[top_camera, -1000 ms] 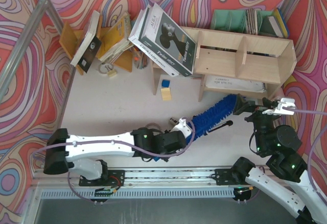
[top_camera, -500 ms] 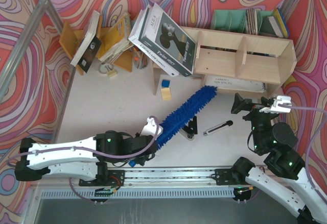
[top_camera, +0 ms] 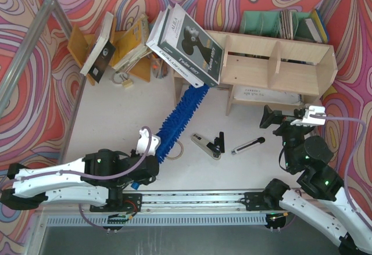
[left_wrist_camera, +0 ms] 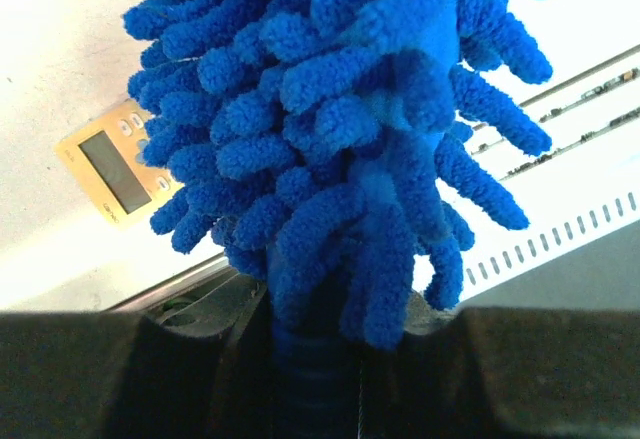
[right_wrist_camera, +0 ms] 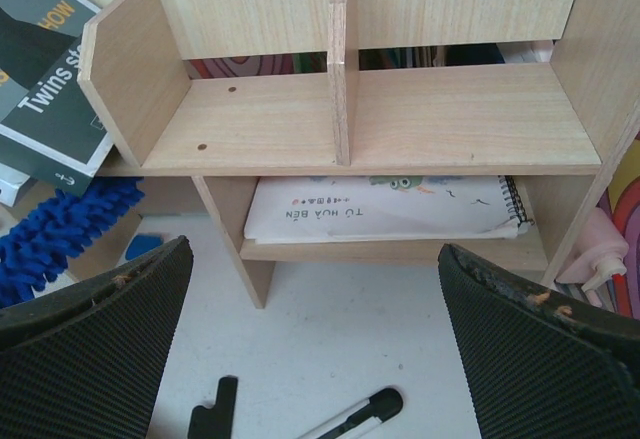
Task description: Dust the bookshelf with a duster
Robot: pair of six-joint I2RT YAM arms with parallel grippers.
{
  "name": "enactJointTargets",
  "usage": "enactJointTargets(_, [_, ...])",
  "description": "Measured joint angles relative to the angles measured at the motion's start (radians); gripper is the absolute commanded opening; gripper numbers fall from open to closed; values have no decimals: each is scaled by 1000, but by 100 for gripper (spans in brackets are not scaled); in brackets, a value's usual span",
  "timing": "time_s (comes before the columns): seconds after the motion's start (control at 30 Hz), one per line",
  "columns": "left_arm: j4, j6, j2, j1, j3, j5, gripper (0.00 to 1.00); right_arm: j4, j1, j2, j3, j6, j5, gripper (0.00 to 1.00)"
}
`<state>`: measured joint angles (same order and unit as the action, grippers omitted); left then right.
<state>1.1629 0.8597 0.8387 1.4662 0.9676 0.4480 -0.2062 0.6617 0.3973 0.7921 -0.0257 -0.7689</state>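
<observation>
Now the left tool [top_camera: 148,146], clamped on the handle of the duster [top_camera: 177,118] at lower left, has its fluffy tip at the left end of the bookshelf [top_camera: 279,63] in upper centre: dusting is under way, I judge, and next needs a rightward sweep; the right tool [top_camera: 289,120] gapes wide, empty.

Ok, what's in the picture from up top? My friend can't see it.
The left pincer holds a fluffy blue duster, its tip poked under a big leaning book at the left end of the pale bookshelf. The right pincer sits open in front of the shelf.
</observation>
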Motion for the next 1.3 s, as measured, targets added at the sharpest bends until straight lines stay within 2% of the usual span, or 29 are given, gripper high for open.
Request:
enactJointTargets(0.2, [-14,18,37,0,0,61,0,0,0,-12,3,-1,-2,99])
enactJointTargets(0.53, [-168,30,124,-14,-21,136,0,-9,0,-10,21,-32,-5,99])
enactJointTargets(0.87, [-269,-30,215,-161,-16,118,0,-16,0,-10,20,-34,-6,99])
enactJointTargets(1.07, [-250,-37,205,-241,-11,114,0,-16,0,-29,20,-34,-15,99])
enactJointTargets(1.3, [-241,-37,148,-264,-11,98,0,-16,0,-31,20,-34,-16,99])
